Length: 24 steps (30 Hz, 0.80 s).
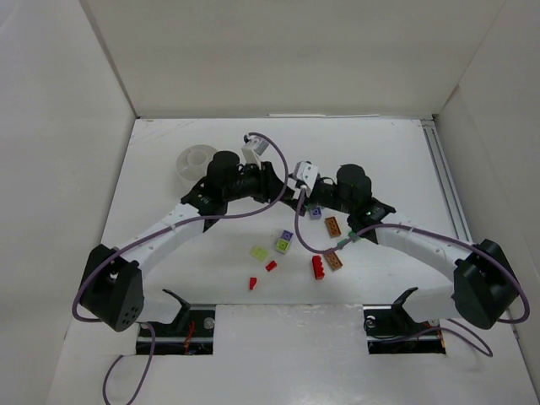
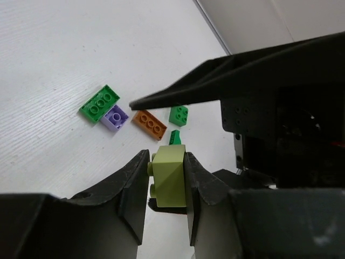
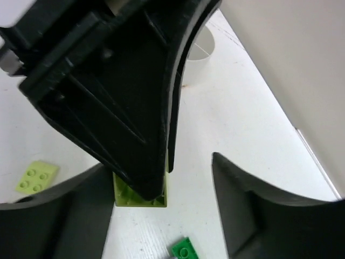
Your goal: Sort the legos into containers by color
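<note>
Yellow-green brick (image 2: 171, 181) pinched in left gripper (image 2: 166, 164); right gripper (image 3: 161, 178) jaws spread either side. Step: transport. Next: carry to white cup (image 1: 187, 156), drop in matching compartment.

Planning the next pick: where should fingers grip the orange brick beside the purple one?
Come straight down and pinch the orange brick across its long sides: it lies flat, studs down, with those sides free, while the purple brick sits near one end.
</note>
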Tool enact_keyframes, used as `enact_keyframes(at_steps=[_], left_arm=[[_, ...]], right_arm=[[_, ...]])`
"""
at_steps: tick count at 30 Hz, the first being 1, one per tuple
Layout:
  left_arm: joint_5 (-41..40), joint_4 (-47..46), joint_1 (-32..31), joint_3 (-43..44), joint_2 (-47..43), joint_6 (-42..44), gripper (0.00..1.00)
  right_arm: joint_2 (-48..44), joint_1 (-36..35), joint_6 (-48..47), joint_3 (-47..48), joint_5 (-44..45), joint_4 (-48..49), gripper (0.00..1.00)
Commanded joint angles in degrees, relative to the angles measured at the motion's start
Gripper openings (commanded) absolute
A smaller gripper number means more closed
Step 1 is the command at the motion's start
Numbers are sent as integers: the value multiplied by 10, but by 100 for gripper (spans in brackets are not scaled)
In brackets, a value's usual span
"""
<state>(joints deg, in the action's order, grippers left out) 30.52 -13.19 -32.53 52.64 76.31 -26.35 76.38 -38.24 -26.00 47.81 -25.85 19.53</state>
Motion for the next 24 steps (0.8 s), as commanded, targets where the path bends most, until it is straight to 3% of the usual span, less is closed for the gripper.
enact_keyframes(at_steps=[1,2,4,11,19,24], left_arm=[[8,19,5,47,-9,5,0],[2,19,12,59,-9,11,0],[-19,27,18,69,-3,23,0],[-95,81,119,80,9,24,0],[-264,128,271,97,20,-6,0],[-294,163,334,135,59,-6,0]], right_arm=[[0,5,-4,18,15,25,76],[5,5,-4,33,15,14,92],[19,5,12,40,32,-7,100],[-28,49,47,27,59,-12,100],[-74,139,69,-20,93,-25,100],[-79,179,81,-25,88,-30,100]])
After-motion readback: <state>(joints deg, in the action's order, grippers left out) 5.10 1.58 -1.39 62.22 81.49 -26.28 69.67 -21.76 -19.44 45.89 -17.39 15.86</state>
